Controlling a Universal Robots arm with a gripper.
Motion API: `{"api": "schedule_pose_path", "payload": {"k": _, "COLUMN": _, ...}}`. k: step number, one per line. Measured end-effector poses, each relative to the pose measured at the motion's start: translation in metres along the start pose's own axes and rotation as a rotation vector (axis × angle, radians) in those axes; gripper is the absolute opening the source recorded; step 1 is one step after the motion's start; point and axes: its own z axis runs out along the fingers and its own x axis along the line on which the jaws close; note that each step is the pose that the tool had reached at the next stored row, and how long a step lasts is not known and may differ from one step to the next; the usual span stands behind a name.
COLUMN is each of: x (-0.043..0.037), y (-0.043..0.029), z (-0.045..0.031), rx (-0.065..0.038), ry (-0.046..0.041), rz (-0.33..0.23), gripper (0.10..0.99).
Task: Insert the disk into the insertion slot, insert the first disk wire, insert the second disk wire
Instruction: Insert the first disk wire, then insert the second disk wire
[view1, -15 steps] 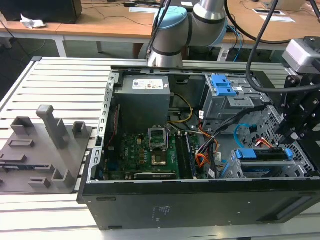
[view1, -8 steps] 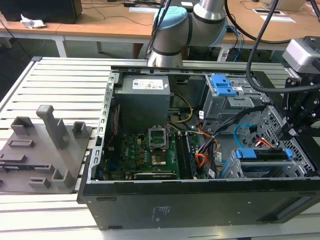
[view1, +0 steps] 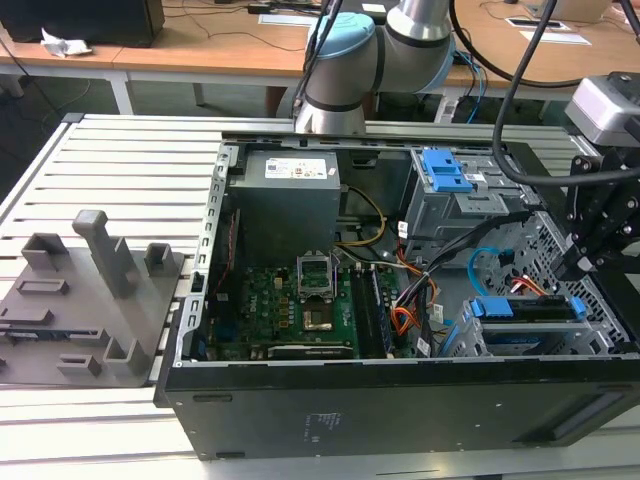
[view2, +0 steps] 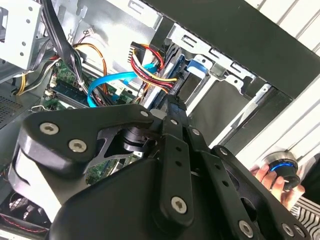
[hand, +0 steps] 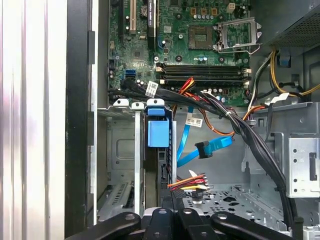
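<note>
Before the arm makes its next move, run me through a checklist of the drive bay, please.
1. Silver hard drive in blue plastic carrier seated in perforated metal slot: ok.
2. Flat blue data cable joined to the drive: not ok, its connector hangs apart.
3. Red, yellow and black power wire bundle fully mated: cannot tell, its end sits right at the gripper.
4. Person's hand outside the black case, on a blue-ringed knob: ok.

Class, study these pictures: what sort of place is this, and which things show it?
Probably a robotics lab: a robot arm stands behind an open computer case lying on a slatted metal table, with wooden desks beyond.
</note>
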Motion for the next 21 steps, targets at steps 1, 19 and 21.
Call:
{"api": "schedule_pose_path", "payload": {"k": 1, "x": 0.0001, "y": 0.0049, "z": 0.0003, "rx": 0.000, "ry": -0.0002, "rz": 0.000, "gripper": 0.106}}
{"api": "schedule_pose_path", "payload": {"k": 19, "x": 0.0006, "y": 0.0322, "z": 0.0016, "rx": 0.000, "ry": -0.0003, "rz": 0.000, "gripper": 0.106}}
{"api": "schedule_pose_path", "payload": {"k": 21, "x": 0.0006, "y": 0.0324, "z": 0.0016, "rx": 0.000, "ry": -0.0003, "rz": 0.000, "gripper": 0.114}}
